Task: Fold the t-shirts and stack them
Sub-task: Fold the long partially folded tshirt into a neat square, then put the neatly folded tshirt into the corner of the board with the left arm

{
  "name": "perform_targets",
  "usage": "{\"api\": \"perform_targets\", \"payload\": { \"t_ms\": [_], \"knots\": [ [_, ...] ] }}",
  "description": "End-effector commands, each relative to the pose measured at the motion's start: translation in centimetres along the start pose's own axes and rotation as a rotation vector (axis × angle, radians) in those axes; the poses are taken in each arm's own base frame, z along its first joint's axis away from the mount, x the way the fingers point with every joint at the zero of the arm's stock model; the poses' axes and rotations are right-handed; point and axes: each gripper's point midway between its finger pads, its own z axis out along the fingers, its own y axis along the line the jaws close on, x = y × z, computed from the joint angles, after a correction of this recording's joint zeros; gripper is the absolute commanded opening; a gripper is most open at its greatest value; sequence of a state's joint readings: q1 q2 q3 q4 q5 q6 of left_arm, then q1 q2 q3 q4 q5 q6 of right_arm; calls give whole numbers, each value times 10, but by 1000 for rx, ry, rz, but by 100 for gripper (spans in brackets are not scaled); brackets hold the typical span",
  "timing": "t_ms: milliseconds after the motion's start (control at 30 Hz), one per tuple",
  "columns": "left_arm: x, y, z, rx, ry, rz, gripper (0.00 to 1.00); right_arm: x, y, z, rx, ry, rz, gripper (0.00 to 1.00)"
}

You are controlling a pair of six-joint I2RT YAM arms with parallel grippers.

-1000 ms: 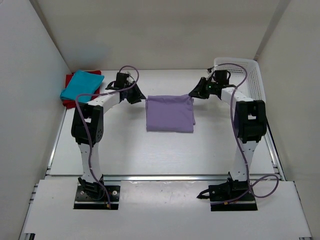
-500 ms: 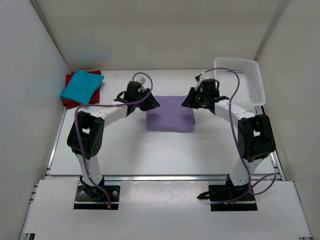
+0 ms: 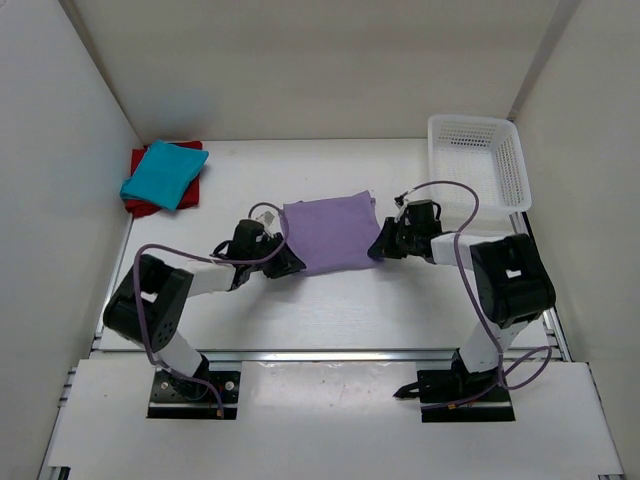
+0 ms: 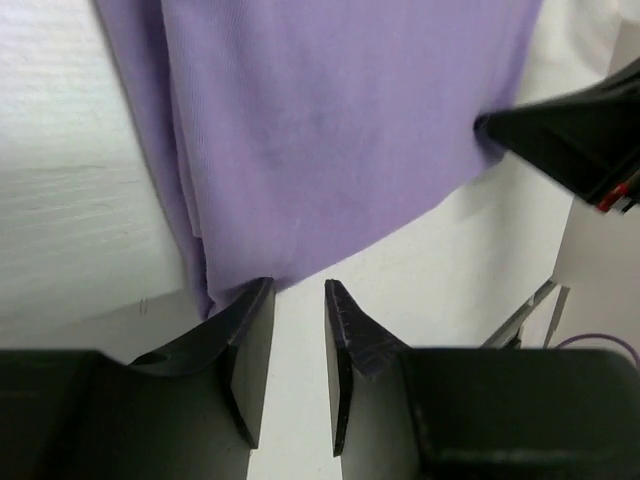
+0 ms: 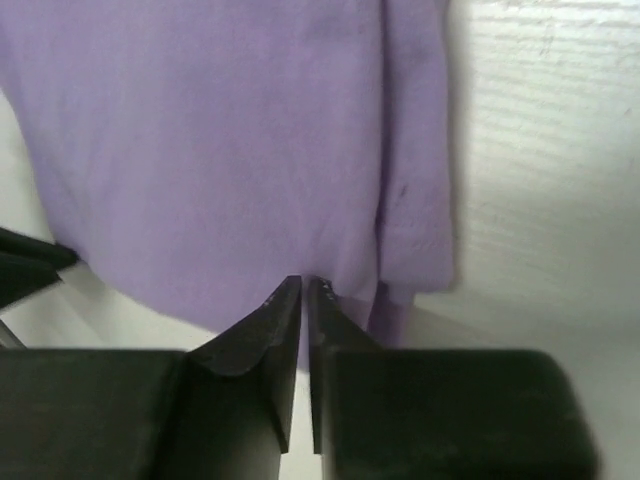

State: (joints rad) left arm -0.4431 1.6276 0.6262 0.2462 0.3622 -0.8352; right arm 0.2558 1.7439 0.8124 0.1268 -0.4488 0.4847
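Ok, left to right.

Far-left corner of the table: teal shirt is folded and sits on the dark red shirt, with red showing round its edges. So two look stacked. The lavender shirt is the one in hand. It lies mid-table, folded to a rough rectangle, slightly skewed, well apart from the stack.

Left gripper: low at the shirt's near-left corner, jaws apart with a narrow gap and bare table showing between them. The cloth corner sits against one fingertip, not between the two. Nothing held.

Right gripper: at the near-right corner, jaws together, tips right on the hem. Can't tell if a layer of cloth is nipped in there.

White basket: far right, not involved.

Risks as I see them:
- If the right one does have cloth and pulls away closed, it drags that corner and opens the fold. One side free and one pinned means more skew.
- Both side edges show loose stacked layers. A grab that takes only the top layer would peel the fold apart on the lift.
- The left jaws are narrow. Coming in like that, they may push the corner along instead of straddling it.
- On the carry to the stack, uneven height between the arms would let the shirt sag and land crooked on the teal.
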Motion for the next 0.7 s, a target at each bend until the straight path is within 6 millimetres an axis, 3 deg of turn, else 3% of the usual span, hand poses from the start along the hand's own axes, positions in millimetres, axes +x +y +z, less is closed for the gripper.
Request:
{"api": "perform_targets", "payload": {
  "t_ms": [0,33,67,133,233,267,333,467,600,667],
  "knots": [
    [-35,-16,-26,15,-123,70,38,-17,27,-22,-51,-77,-81,8],
    [-38,-8,-29,-20,-127,92,38,-18,33,-25,-66,-90,-96,18],
    [-51,1,-34,-69,-164,77,32,-18,41,-31,-88,-107,-120,27],
    [-70,21,-39,-144,-220,90,3,-15,52,-42,-110,-141,-146,35],
    [-82,36,-39,-157,-259,58,0,-5,62,-52,-134,-149,-176,43],
    [-81,39,-36,-158,-256,51,6,3,61,-51,-134,-134,-175,43],
    [-83,36,-29,-138,-257,55,28,16,62,-56,-151,-128,-184,44],
    [-82,34,-13,-75,-221,39,51,32,57,-59,-157,-114,-184,44],
    [-76,42,3,-72,-175,10,65,42,57,-58,-173,-106,-182,45],
    [-78,43,12,-94,-169,20,66,42,54,-58,-170,-106,-171,44]
  ]
}}
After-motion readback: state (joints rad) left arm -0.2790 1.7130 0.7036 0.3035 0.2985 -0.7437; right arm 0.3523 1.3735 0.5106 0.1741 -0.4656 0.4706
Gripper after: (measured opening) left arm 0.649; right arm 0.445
